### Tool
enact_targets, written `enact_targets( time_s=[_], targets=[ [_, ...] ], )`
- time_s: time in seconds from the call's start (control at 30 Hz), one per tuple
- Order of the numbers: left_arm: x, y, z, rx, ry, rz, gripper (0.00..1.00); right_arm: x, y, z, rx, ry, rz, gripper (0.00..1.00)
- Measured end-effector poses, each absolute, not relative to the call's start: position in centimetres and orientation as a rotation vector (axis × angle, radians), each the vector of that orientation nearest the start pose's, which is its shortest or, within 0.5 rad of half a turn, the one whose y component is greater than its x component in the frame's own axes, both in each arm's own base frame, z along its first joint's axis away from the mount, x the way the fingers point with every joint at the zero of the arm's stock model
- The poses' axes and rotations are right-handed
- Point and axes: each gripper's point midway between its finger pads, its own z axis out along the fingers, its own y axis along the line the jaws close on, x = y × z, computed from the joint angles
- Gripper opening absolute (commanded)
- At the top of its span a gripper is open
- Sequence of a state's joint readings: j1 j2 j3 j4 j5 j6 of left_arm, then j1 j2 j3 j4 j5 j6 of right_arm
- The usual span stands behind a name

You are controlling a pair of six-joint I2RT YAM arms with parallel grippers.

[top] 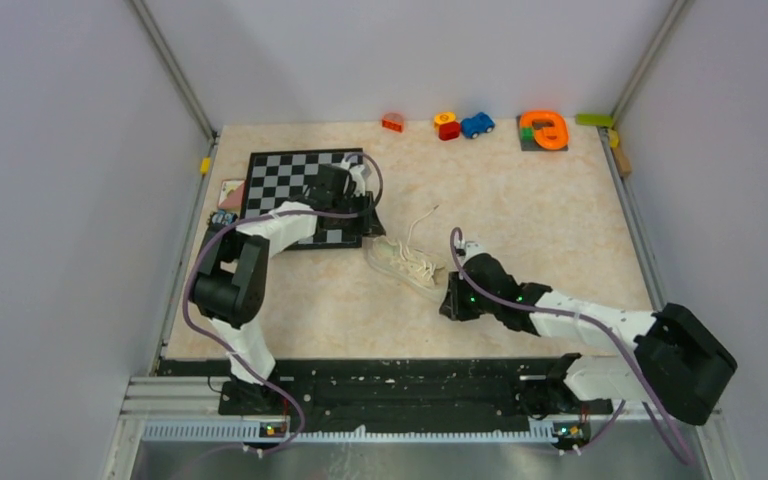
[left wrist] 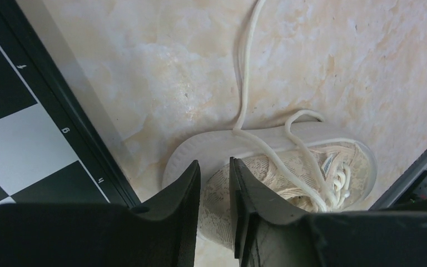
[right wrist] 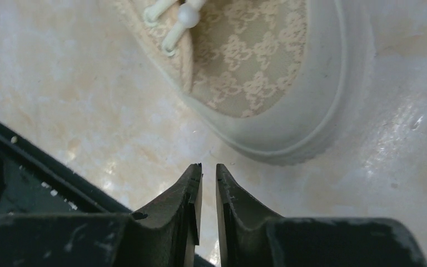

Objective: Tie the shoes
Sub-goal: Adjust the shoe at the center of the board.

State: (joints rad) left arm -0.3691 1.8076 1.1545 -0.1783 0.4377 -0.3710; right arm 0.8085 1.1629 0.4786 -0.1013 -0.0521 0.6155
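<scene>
Lying between the left gripper (left wrist: 214, 167) and right gripper (right wrist: 209, 169), the cream patterned sneaker (left wrist: 289, 167) trails loose white laces (left wrist: 243, 72). The right fingers nearly meet, holding nothing. I cannot tell whether the left pinches the heel.

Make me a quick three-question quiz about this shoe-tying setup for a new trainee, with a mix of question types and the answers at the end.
1. True or false: the shoe lies on top of the chessboard.
2. Which part of the shoe is straight ahead of the right gripper? A) the toe B) the heel C) the inside
3. Short answer: which arm reaches across the chessboard?

Key
1. False. The shoe lies on the table, off the board's corner.
2. A.
3. The left arm.
</scene>
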Motion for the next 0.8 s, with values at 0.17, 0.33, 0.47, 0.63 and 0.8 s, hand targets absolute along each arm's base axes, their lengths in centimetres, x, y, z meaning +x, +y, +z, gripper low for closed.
enact_targets(
  time_s=[0.17,0.33,0.47,0.63,0.8],
  targets=[
    [36.1,-24.1,7.0,0.202,2.465,-0.914,0.27,20.6,22.9,3.0,-0.169,2.522,0.587,0.11],
    [30.9,-23.4,6.1,0.156,2.482,-0.965,0.27,26.3,21.3,3.4,-0.014,2.479,0.527,0.17],
    [26.5,-25.0,6.1,0.173,2.474,-1.045,0.27,32.0,21.0,4.2,0.036,2.433,0.472,0.21],
    [22.6,-28.0,6.0,0.226,2.459,-1.170,0.27,37.7,23.0,5.3,-0.001,2.371,0.486,0.31],
    [21.2,-29.9,6.4,0.282,2.445,-1.197,0.26,39.3,24.1,5.4,-0.053,2.370,0.570,0.35]
  ],
)
